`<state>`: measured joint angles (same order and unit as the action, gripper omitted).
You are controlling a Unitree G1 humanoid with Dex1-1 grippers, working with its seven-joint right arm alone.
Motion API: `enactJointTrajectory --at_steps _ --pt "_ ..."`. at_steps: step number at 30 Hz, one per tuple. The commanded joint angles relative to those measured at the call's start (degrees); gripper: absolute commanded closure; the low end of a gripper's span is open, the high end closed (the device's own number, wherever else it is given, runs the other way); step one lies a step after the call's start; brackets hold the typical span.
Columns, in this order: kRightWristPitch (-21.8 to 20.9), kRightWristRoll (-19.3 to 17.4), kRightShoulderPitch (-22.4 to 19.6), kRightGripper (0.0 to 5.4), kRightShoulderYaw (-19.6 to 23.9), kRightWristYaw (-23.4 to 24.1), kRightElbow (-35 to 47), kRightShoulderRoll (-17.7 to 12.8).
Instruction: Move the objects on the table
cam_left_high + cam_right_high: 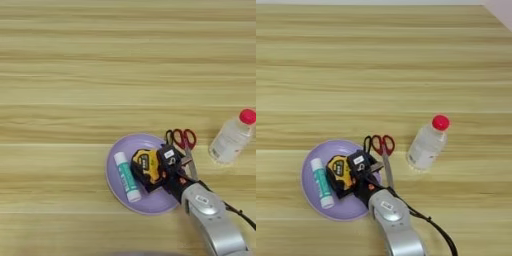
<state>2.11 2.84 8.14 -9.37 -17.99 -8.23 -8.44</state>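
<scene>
A yellow-and-black tape measure (pixel 143 164) sits tilted over the right half of the round lilac plate (pixel 116 184). My right gripper (pixel 156 175) reaches in from the lower right and is open at it. A white-green glue stick (pixel 126 176) lies on the plate's left half. Red-handled scissors (pixel 184 140) lie just off the plate's upper right rim, blades pointing toward me and partly hidden by the arm. A clear plastic bottle with a red cap (pixel 427 144) rests on the table (pixel 75 75) further right.
My silver forearm (pixel 393 225) crosses the lower right of the table, with a black cable (pixel 436 232) trailing beside it. The plate lies close to the table's near edge.
</scene>
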Motion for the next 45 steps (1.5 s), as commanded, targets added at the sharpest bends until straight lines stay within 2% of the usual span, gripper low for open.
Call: enactJointTrajectory --at_steps 1,11,16,34,45 --pt "1.0 1.1 -1.2 0.03 0.4 1.6 -0.2 -0.6" --pt "3.7 0.6 -0.9 0.03 1.0 1.9 0.2 -0.6" --pt "5.7 -0.8 0.0 0.03 1.0 1.0 2.0 -0.2" --pt "5.4 -1.0 -0.8 0.03 1.3 1.2 0.4 -0.1" --pt "4.9 -1.3 -1.3 1.03 1.4 1.0 -0.6 0.0"
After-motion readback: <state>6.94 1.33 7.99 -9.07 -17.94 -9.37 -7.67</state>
